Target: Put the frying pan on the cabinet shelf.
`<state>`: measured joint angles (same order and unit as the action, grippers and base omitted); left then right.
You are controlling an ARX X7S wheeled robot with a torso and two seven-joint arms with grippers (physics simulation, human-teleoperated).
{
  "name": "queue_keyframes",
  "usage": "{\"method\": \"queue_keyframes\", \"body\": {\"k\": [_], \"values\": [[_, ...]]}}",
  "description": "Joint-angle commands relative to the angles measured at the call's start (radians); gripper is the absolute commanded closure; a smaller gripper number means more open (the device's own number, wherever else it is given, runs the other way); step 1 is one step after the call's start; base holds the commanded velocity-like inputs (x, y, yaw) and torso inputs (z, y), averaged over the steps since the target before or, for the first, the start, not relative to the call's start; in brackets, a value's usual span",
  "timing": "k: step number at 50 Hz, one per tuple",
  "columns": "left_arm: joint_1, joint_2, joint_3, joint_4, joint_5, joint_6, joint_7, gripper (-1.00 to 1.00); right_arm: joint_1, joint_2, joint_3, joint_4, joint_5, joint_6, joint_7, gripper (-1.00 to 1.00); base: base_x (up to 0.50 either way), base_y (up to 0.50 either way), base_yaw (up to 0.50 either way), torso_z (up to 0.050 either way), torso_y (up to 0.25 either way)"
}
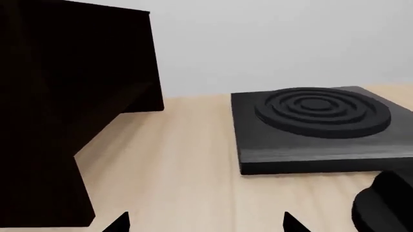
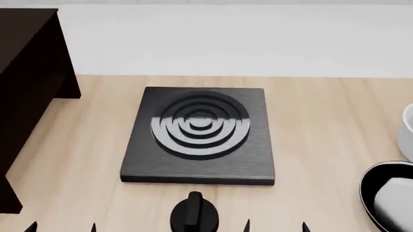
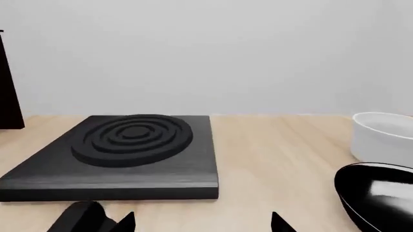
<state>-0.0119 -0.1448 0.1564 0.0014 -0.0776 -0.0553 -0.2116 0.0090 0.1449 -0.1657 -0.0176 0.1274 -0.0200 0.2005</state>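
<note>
1. The pan (image 2: pixel 387 195) sits at the table's (image 2: pixel 322 125) right edge near the front corner in the head view, cut off by the frame, its pale inside showing within the black rim.
2. The right wrist view catches the same pan (image 3: pixel 377 193) from low down as a glossy black curve, with the white bowl (image 3: pixel 382 137) just behind it; the head view shows only a sliver of that bowl (image 2: pixel 407 130) at the right edge.
3. The cabinet (image 2: pixel 29 96) stands along the table's left edge, well apart from the pan.
4. The left wrist view alone shows the cabinet (image 1: pixel 65 96) close up, its dark panels filling one side of the picture, an open front between two upright sides.
5. The burner plate (image 2: pixel 200 133) lies at the table's middle, between cabinet and pan, its concentric rings raised; both wrist views show it side-on.
6. A black knob-like piece (image 2: pixel 193 212) sits at the front edge below the plate; what it belongs to cannot be told.
7. The left gripper (image 1: pixel 205 222) shows only two black fingertips set wide apart, holding nothing.
8. The right gripper (image 3: pixel 201 223) likewise shows two tips spread wide, empty, with the pan off to one side and untouched.
</note>
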Motion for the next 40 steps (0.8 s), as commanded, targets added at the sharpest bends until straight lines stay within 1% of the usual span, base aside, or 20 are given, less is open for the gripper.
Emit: {"method": "queue_keyframes", "body": {"k": [1, 10, 15, 17, 23, 26, 27, 28, 30, 34, 37, 40], "values": [[0.0, -0.004, 0.002, 0.013, -0.017, -0.022, -0.01, -1.0, 0.003, 0.007, -0.01, 0.01, 0.006, -0.008, 0.004, -1.0, 0.5, 0.18, 0.0, 0.0, 0.0], [-0.003, -0.009, 0.009, 0.008, -0.022, -0.021, -0.016, -1.0, 0.004, 0.013, -0.017, 0.009, 0.01, -0.007, 0.01, -1.0, 0.5, 0.18, 0.0, 0.0, 0.002], [-0.001, -0.004, -0.007, 0.015, -0.057, -0.025, -0.016, -1.0, 0.005, 0.015, -0.021, 0.012, 0.011, -0.008, 0.013, -1.0, 0.5, 0.18, 0.0, 0.0, 0.0], [-0.003, -0.005, -0.008, -0.002, -0.04, -0.01, -0.033, -1.0, 0.004, 0.017, -0.023, 0.011, 0.012, -0.009, 0.014, -1.0, 0.5, 0.15, 0.0, 0.0, 0.0], [-0.002, -0.012, 0.008, 0.011, -0.032, -0.032, -0.037, -1.0, 0.006, 0.019, -0.027, 0.007, 0.015, -0.005, 0.017, -1.0, 0.46, 0.11, 0.0, 0.0, 0.0], [-0.005, -0.013, 0.018, 0.014, -0.026, -0.045, -0.04, -1.0, 0.008, 0.022, -0.034, 0.011, 0.008, -0.008, 0.02, -1.0, 0.08, 0.0, 0.0, 0.0, 0.0], [-0.011, -0.013, 0.019, 0.019, -0.019, -0.083, -0.051, -1.0, 0.008, 0.022, -0.034, 0.016, 0.009, -0.012, 0.019, -1.0, 0.0, 0.0, 0.0, 0.0, 0.0], [-0.012, -0.01, 0.007, 0.004, -0.035, -0.065, -0.05, -1.0, 0.01, 0.023, -0.035, 0.02, 0.008, -0.012, 0.019, -1.0, 0.0, 0.0, 0.0, 0.0, 0.0], [-0.008, -0.017, 0.014, 0.0, -0.018, -0.027, -0.053, -1.0, 0.011, 0.025, -0.033, 0.026, 0.012, -0.008, 0.02, -1.0, 0.0, 0.0, 0.0, 0.0, 0.0], [-0.003, -0.022, 0.026, -0.001, -0.007, -0.008, -0.053, -1.0, 0.01, 0.03, -0.038, 0.018, 0.009, 0.003, 0.025, -1.0, 0.0, 0.0, 0.0, 0.0, 0.0], [0.0, -0.023, 0.034, 0.029, -0.003, -0.037, -0.058, -1.0, 0.009, 0.032, -0.038, 0.011, 0.012, 0.008, 0.027, -1.0, 0.0, 0.0, 0.0, 0.0, 0.0], [0.012, -0.027, 0.047, 0.097, 0.009, -0.081, -0.069, -1.0, 0.001, 0.034, -0.031, -0.024, 0.029, 0.038, 0.036, -1.0, 0.0, 0.0, 0.0, 0.0, 0.0]]}}
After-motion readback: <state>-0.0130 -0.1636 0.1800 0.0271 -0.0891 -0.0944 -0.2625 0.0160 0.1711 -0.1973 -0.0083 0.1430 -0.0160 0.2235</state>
